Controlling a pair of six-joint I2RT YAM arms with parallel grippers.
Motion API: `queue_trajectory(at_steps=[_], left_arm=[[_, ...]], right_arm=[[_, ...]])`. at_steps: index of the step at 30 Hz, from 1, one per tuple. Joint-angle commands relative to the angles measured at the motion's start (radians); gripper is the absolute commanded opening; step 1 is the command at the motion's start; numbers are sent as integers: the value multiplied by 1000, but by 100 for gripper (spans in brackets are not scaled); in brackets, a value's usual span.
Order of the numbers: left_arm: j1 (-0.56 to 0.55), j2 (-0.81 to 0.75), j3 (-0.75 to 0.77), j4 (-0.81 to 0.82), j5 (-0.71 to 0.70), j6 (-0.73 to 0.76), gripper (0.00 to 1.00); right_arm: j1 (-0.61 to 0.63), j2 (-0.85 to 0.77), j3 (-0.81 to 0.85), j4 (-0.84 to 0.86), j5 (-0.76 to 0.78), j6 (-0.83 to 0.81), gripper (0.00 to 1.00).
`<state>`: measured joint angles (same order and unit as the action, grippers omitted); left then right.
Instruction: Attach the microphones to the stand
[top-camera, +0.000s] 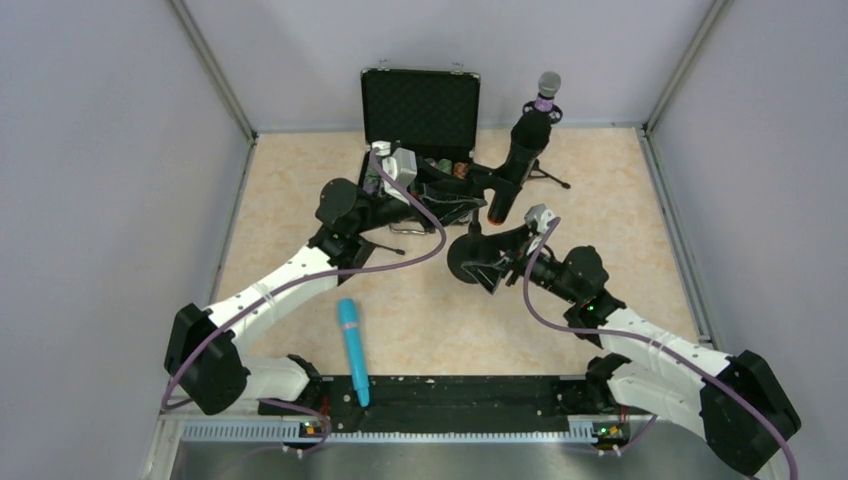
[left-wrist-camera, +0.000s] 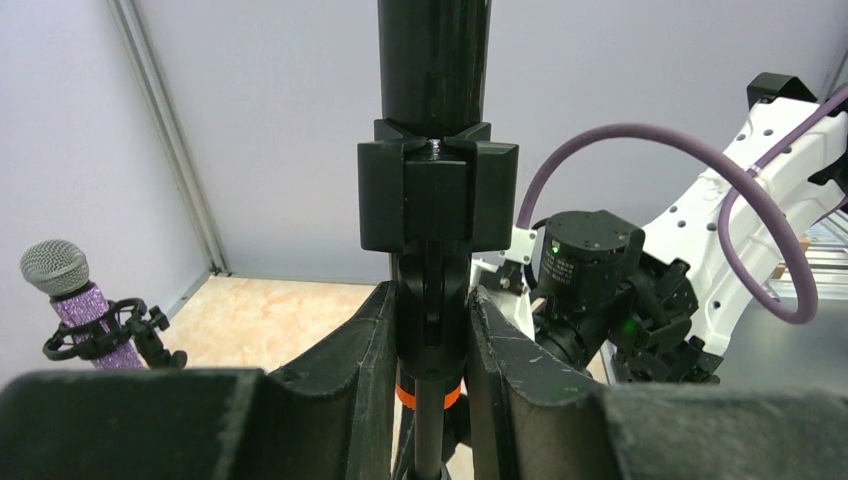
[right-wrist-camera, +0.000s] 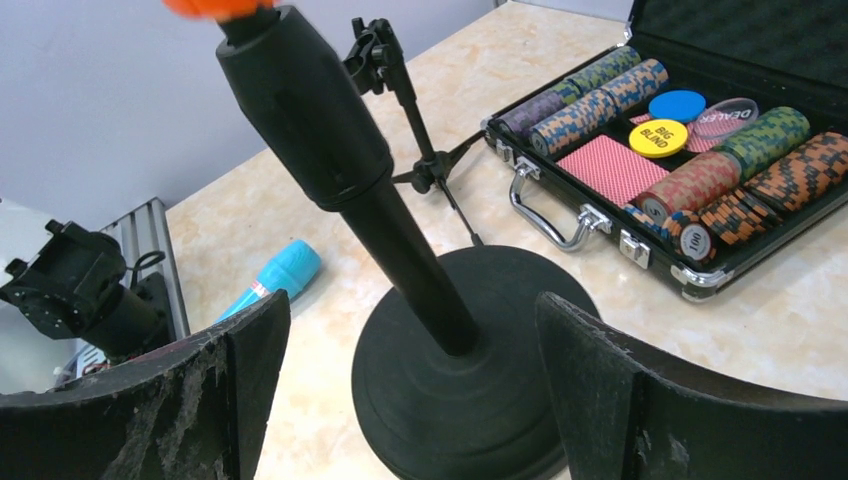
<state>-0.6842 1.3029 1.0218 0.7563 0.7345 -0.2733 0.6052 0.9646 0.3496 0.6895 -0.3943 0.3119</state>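
My left tool (left-wrist-camera: 430, 335) is shut tight on the stand (right-wrist-camera: 460, 400). My right tool (right-wrist-camera: 412, 305) is wide open around it, holding nothing. I think I'm steadying it; next, pinch softly. The blue microphone (top-camera: 351, 345) lies well apart from the stand.

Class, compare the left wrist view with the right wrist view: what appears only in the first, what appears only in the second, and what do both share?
Left wrist only: the purple microphone, silver grille up, in a small mount, and the right arm.
Right wrist only: the turquoise microphone lying on the table, the open case of poker chips, the round stand base and a small tripod stand.
Both: the black microphone with its orange end, and the beige table.
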Motion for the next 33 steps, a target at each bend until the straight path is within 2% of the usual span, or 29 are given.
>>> queue_trajectory(at_steps=[1,11,20,27,33], left_arm=[[-15,0,78,193,-34,-47,0],[-52,17,77,223,-80,-50,0],[-54,11,66,267,-129,-65,0],[-54,0,29,265,-149,-55,0],[-54,-26,-27,238,-173,-24,0]], right_arm=[[23,29,21,102,35,0,87],[80,57,58,-28,172,-142,83],[222,89,14,-100,379,-306,81],[240,87,10,-114,432,-306,82],[240,5,44,-186,440,-288,87]])
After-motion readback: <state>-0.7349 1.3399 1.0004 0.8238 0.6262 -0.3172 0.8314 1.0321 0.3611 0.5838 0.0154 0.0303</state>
